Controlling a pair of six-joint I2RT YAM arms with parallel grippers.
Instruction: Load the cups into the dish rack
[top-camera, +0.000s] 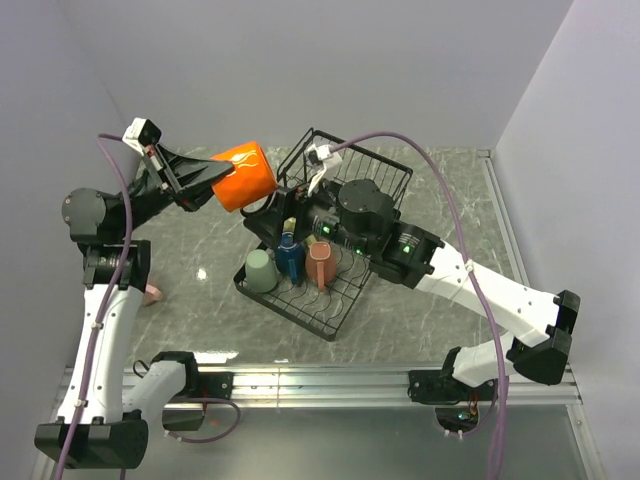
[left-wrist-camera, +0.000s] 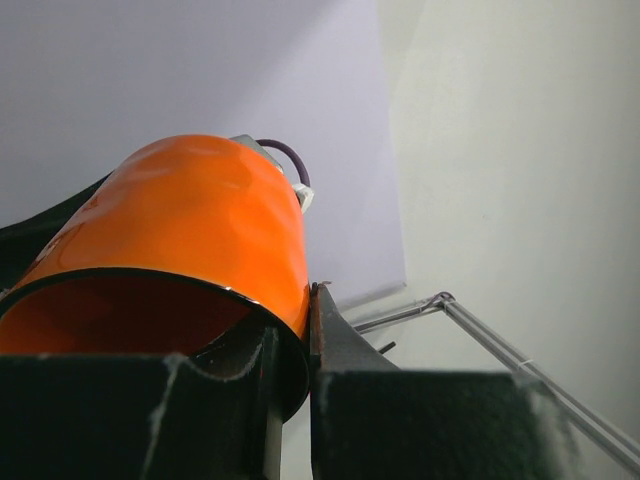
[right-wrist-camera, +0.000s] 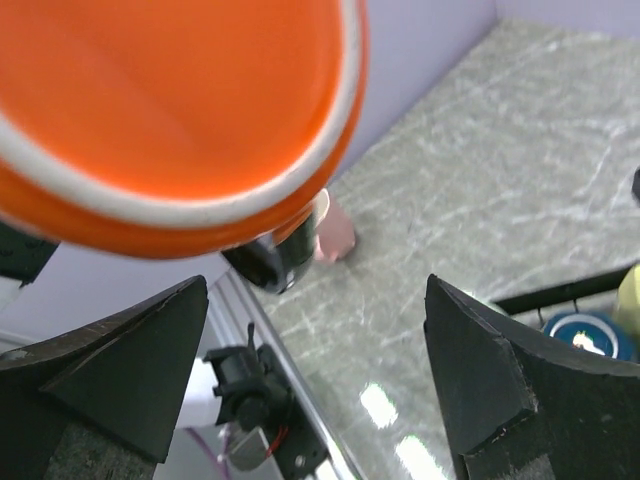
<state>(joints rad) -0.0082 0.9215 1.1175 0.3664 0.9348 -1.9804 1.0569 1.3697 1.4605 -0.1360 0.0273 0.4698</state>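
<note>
My left gripper (top-camera: 207, 186) is shut on the rim of the orange cup (top-camera: 245, 175) and holds it tilted in the air, left of the black wire dish rack (top-camera: 300, 306). In the left wrist view one finger is inside the orange cup (left-wrist-camera: 190, 230) and one outside, at my gripper (left-wrist-camera: 290, 340). My right gripper (top-camera: 272, 212) is open and empty over the rack's left end, just below the cup. The cup's base (right-wrist-camera: 170, 100) shows above my open right gripper (right-wrist-camera: 315, 330). A pale green cup (top-camera: 260, 270), a blue cup (top-camera: 290, 257) and a salmon cup (top-camera: 320, 265) stand in the rack.
A small pink object (top-camera: 152, 293) lies on the marble table left of the rack, and also shows in the right wrist view (right-wrist-camera: 335, 235). The blue cup (right-wrist-camera: 585, 335) and part of a yellow-green cup (right-wrist-camera: 630, 300) show at the right. Walls enclose three sides.
</note>
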